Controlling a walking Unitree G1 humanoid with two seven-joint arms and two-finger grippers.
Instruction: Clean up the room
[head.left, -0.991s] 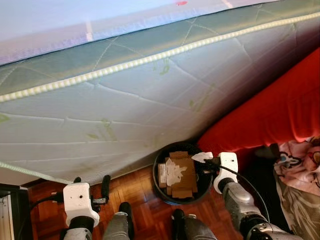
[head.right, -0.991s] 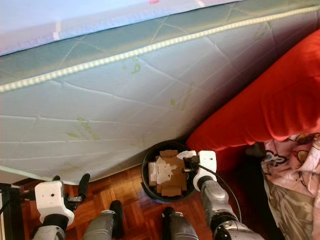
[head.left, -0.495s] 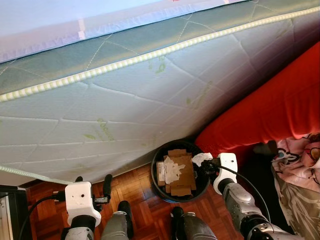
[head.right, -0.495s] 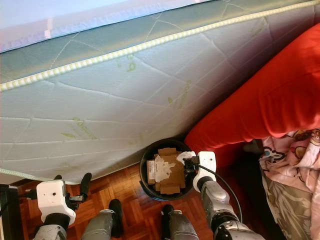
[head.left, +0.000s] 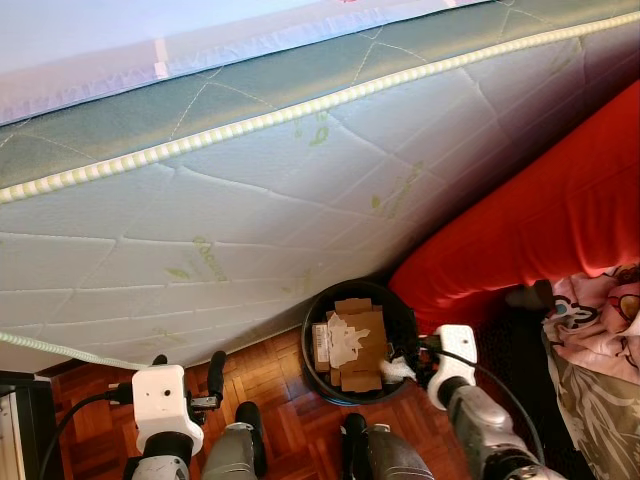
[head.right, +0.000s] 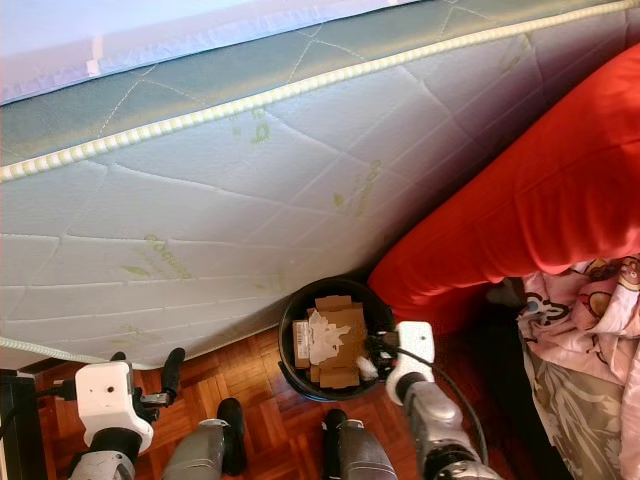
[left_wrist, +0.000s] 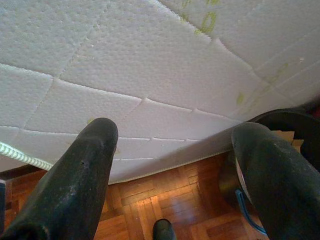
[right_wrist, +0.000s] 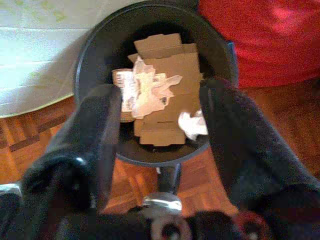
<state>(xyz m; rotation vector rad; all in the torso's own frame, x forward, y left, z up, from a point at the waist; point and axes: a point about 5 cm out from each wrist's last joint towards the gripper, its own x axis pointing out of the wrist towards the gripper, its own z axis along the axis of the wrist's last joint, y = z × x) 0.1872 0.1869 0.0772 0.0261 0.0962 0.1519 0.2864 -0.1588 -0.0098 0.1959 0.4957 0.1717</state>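
1. Head views: a black bin (head.left: 318, 372) stands on the parquet floor (head.left: 290, 430), tucked against the foot of a quilted mattress (head.left: 250, 220) that leans over it, with a red cushion (head.left: 540, 230) just beside it on the robot's right. Flattened cardboard (head.left: 365, 345) and a crumpled white wrapper (head.left: 343, 338) lie inside. A small white paper wad (head.left: 397, 370) sits at the bin's near right rim. The right gripper (head.left: 418, 352) hangs just above that rim, placed so that what it lets go lands in the bin. A patterned blanket (head.left: 595, 340) lies further right.

2. Left wrist view: the left gripper (left_wrist: 175, 165) has its fingers spread wide with nothing between them. It points past the mattress towards the floor and the bin's edge (left_wrist: 285, 122), waiting off to the side near the floor's left corner.

3. Right wrist view: the right gripper (right_wrist: 159, 125) looks straight down into the bin (right_wrist: 95, 45). Its fingers are parted and hold nothing. The paper wad (right_wrist: 192, 123) lies free on the cardboard (right_wrist: 165, 65) near the bin's rim, beside one finger. This piece of rubbish seems to be delivered, and more of the room probably remains to tidy.
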